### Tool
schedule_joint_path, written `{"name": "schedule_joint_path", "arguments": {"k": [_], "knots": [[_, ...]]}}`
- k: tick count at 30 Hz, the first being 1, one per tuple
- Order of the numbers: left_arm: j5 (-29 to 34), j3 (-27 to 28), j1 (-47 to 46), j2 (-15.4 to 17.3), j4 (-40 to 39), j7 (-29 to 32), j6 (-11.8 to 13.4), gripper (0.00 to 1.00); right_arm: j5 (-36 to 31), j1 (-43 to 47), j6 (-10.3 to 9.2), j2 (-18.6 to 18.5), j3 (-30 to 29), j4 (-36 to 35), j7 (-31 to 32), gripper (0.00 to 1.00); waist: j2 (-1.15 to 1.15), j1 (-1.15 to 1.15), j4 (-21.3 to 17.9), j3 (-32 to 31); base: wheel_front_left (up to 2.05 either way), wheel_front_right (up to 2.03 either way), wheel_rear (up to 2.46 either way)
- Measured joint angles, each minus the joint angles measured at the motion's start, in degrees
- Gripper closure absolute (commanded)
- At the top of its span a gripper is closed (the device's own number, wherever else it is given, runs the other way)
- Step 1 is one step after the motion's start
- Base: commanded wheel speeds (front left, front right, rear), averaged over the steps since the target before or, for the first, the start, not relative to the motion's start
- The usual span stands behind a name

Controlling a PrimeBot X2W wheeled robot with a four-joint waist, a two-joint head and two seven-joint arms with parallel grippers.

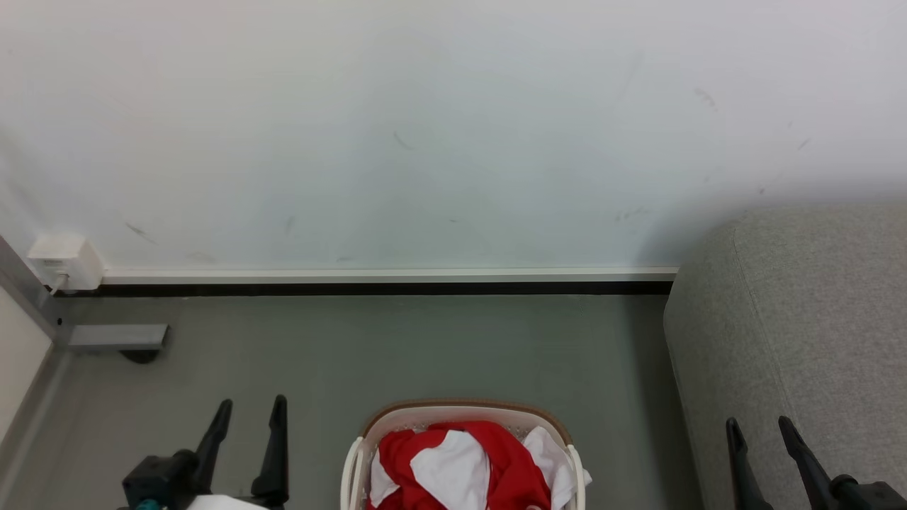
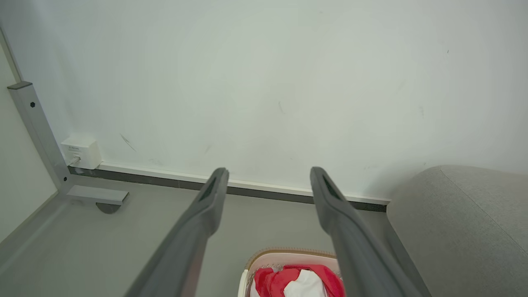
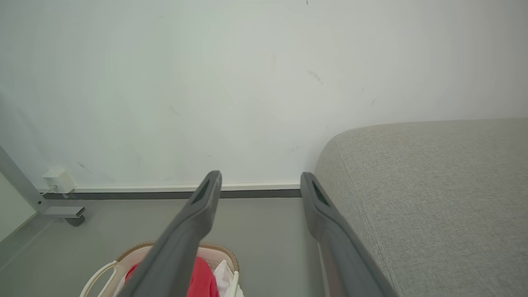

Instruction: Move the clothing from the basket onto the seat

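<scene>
Left of the basket (image 1: 464,409), open grey floor (image 1: 319,354) stretches to a slanted metal post (image 1: 25,290) at the frame's edge. Beyond the basket the floor meets a white skirting strip (image 1: 390,275) at the foot of the pale wall (image 1: 425,127). Right of the basket, a narrow lane of floor ends at the rounded side of the seat (image 1: 801,319), which rises well above the basket's brown rim.

Far left of the basket, a small white box (image 1: 64,261) with a cable sits on the wall just over the skirting. The post's flat grey foot (image 1: 117,337) lies on the floor below it.

The left gripper (image 1: 252,402) hangs left of the basket, well apart from it. Its two dark fingers are spread wide and empty, tips aimed at the wall. The clothing (image 1: 453,464), red with white panels, lies heaped inside the basket up to the rim, and a white fold spills over the rim's right side. It sits between the two grippers and touches neither. In the left wrist view it shows low between that gripper's parted fingers. The right gripper (image 1: 758,423) hangs right of the basket, in front of the seat's near edge. Its fingers are likewise spread with nothing between them.
</scene>
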Motion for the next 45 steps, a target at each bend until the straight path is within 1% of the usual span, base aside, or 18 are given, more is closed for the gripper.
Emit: {"name": "schedule_joint_path", "arguments": {"k": [6,14,25,31,39,45], "knots": [[2.66,0.27,0.43,-0.12,0.98,-0.58,-0.38,0.0,-2.08,0.13,0.0,0.16,-0.31,-0.21,-0.76,0.0,0.0,0.0,-0.01,0.0,0.0,0.0,0.0],[5.69,0.94,0.51,-0.45,2.57,-1.52,-1.76,0.0,-4.25,0.63,0.0,0.32,-0.45,0.21,-1.51,0.0,0.0,0.0,0.04,0.05,0.0,0.0,0.0],[10.25,1.69,0.62,-1.07,3.49,-2.79,-2.27,0.0,-8.61,0.75,0.0,0.47,-0.85,0.47,-2.72,0.0,0.0,0.0,-0.03,0.27,0.0,0.0,0.0],[13.06,1.9,0.69,-1.36,3.66,-3.38,-2.35,0.0,-9.96,0.75,0.0,0.53,-1.45,0.48,-3.37,0.0,0.0,0.0,-0.2,0.48,0.0,0.0,0.0],[13.32,2.41,0.68,-1.83,4.08,-3.43,-2.67,0.0,-9.79,0.69,0.0,0.63,-1.6,0.71,-3.46,0.0,0.0,0.0,-0.52,0.88,0.0,0.0,0.0],[13.68,2.37,-0.49,-1.86,4.04,-3.43,-3.16,0.0,-9.28,-0.75,0.0,0.71,-2.09,-0.4,-3.47,0.0,0.0,0.0,-1.32,3.0,0.0,0.0,0.0]]}}
